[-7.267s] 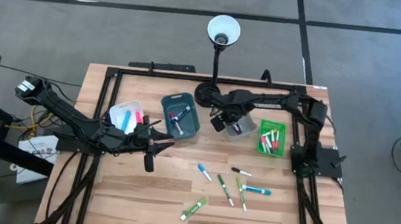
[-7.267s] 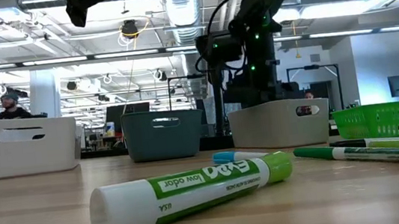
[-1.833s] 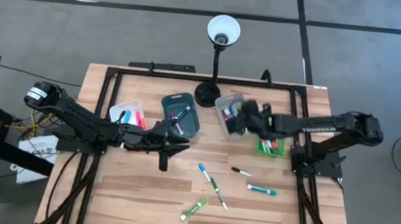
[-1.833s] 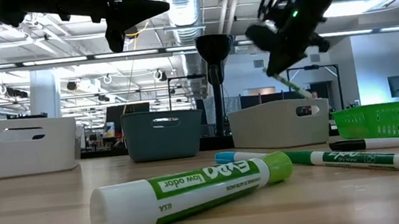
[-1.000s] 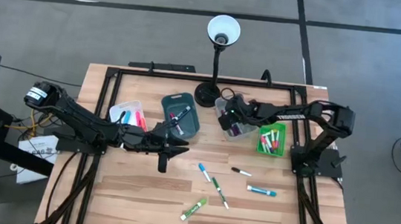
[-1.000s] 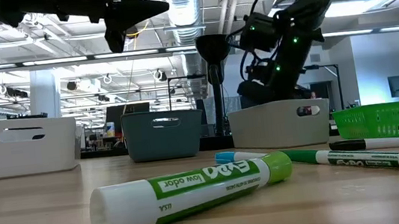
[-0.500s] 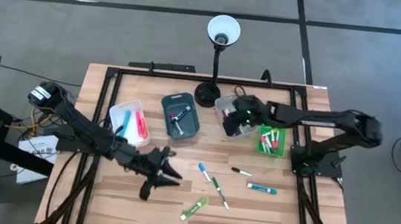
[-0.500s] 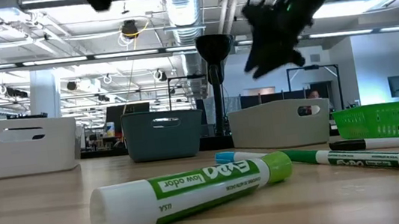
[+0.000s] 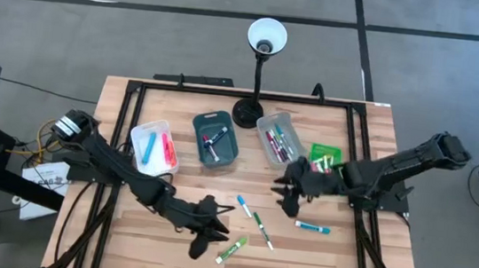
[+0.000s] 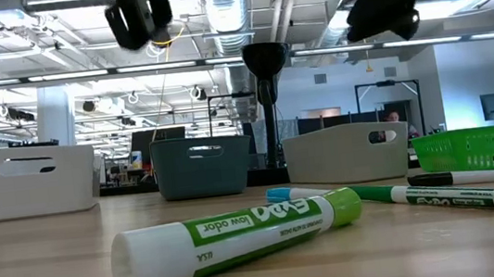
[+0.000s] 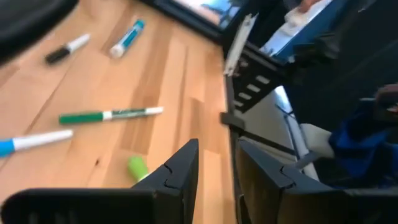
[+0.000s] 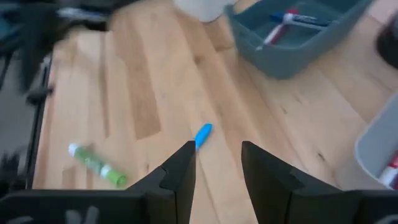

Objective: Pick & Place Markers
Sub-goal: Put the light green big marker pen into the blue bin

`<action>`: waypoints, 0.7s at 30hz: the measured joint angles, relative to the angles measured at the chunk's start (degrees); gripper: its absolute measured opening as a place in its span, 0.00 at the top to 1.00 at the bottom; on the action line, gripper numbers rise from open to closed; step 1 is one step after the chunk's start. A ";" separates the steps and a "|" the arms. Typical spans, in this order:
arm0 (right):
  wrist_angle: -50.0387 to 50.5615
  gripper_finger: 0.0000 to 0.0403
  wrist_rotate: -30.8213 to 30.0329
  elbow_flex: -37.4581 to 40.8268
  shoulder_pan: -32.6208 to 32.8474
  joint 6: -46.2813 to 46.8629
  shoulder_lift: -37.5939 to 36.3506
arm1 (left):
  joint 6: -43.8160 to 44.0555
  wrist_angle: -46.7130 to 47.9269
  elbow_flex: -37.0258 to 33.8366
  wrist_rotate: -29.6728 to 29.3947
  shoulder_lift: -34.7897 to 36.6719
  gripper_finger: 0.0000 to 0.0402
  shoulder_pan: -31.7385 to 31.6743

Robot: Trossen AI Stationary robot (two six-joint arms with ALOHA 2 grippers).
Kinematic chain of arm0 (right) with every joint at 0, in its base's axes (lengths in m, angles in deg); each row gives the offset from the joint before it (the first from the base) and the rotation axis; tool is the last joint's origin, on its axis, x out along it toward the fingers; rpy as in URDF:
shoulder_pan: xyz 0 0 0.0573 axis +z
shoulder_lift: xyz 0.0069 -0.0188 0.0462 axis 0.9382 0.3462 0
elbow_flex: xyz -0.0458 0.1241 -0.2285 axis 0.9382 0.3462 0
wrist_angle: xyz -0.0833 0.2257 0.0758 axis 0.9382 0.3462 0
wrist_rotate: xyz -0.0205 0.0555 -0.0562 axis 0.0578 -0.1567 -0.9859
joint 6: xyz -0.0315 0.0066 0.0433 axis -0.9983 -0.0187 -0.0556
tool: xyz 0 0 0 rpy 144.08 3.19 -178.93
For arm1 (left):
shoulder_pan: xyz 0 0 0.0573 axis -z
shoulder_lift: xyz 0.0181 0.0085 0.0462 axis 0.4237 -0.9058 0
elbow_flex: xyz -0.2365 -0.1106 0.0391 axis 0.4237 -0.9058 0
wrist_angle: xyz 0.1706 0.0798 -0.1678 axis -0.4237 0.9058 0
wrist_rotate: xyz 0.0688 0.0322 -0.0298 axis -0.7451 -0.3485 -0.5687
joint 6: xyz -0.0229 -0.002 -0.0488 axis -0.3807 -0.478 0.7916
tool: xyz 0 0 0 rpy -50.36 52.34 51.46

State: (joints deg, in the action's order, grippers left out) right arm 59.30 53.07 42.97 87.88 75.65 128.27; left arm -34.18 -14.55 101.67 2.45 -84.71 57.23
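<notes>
Hovering left gripper, fingers parted, empty, near fat green marker | right gripper parted, empty | risk: marker probably rolls if nudged.

Pale wooden slatted bench framed by black rails. Carrying a black-based desk lamp; in front of the lamp a white bin, a teal bin, a clear bin and a green basket; nearer the front, loose markers, a thick green-and-white one farthest from the lamp.
</notes>
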 joint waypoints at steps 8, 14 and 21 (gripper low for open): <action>-1.35 0.71 -0.70 -0.68 1.13 -2.14 -2.19 | 2.20 0.44 2.53 6.23 -8.70 0.74 -2.85; -0.89 0.71 -0.74 -0.68 0.53 -0.24 -2.42 | -1.07 0.38 6.27 6.50 -14.75 0.73 -1.61; -0.23 0.71 -0.63 -0.60 3.90 2.37 -0.39 | -4.20 0.29 7.60 2.55 -18.67 0.65 0.24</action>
State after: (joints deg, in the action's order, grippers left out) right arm 59.07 52.43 42.36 91.78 78.02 127.89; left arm -38.37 -14.26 109.27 5.00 -103.37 57.46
